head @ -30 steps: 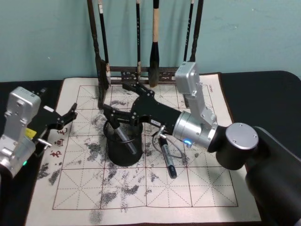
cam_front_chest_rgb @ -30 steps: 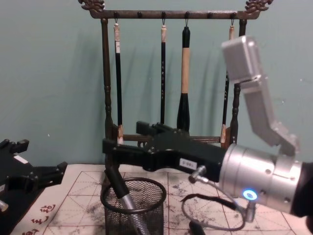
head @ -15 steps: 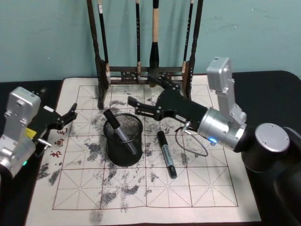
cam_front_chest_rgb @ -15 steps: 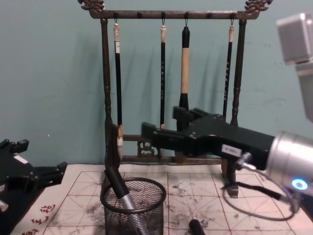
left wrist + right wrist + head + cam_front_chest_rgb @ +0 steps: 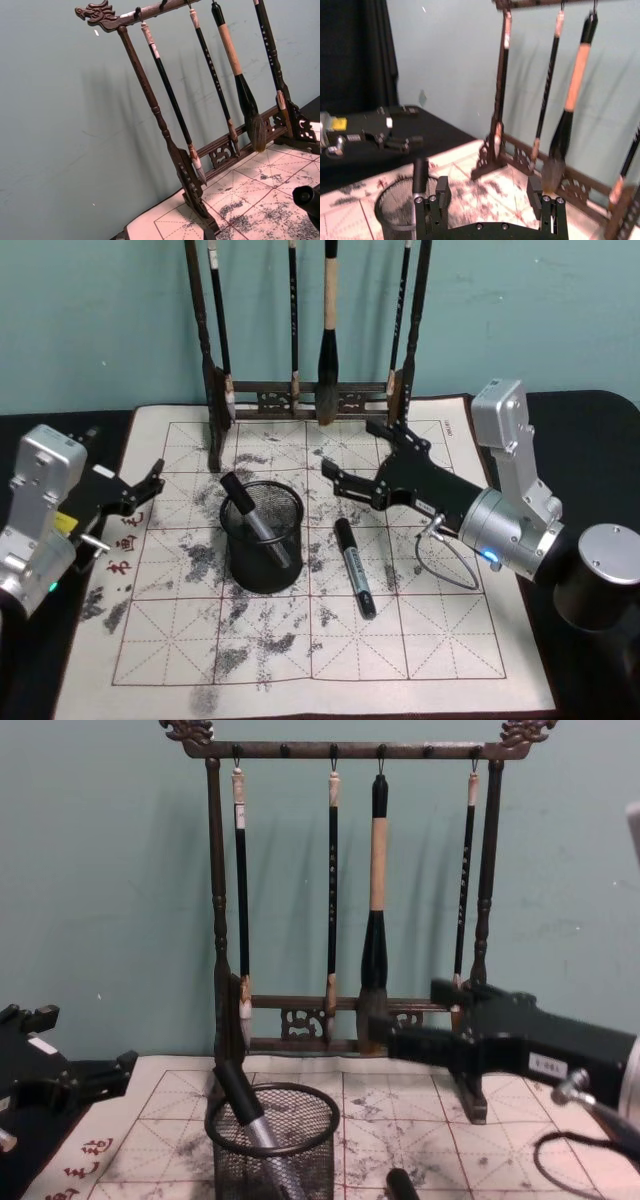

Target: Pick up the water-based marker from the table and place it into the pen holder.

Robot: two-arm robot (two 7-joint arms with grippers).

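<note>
The black mesh pen holder (image 5: pixel 262 558) (image 5: pixel 300 1160) (image 5: pixel 390 215) stands on the mat's left half. A marker (image 5: pixel 254 517) (image 5: pixel 243 1105) (image 5: pixel 419 181) with a black cap and grey body leans inside it, cap up. A second black marker (image 5: pixel 353 566) (image 5: pixel 400 1183) lies flat on the mat just right of the holder. My right gripper (image 5: pixel 350 450) (image 5: pixel 410 1015) (image 5: pixel 487 195) hovers open and empty above the mat, to the right of and behind the holder. My left gripper (image 5: pixel 148 485) (image 5: pixel 80 1082) is parked open at the mat's left edge.
A tall dark wooden brush rack (image 5: pixel 300 395) (image 5: pixel 215 920) (image 5: pixel 150 100) (image 5: pixel 502 75) with several hanging brushes stands at the back of the ink-stained gridded mat (image 5: pixel 450 640). A cable loop (image 5: pixel 445 565) hangs under the right wrist. Black cloth surrounds the mat.
My right gripper has drawn back from over the pen holder toward the right, open and empty. The grey marker stays leaning in the holder. The left arm has not moved.
</note>
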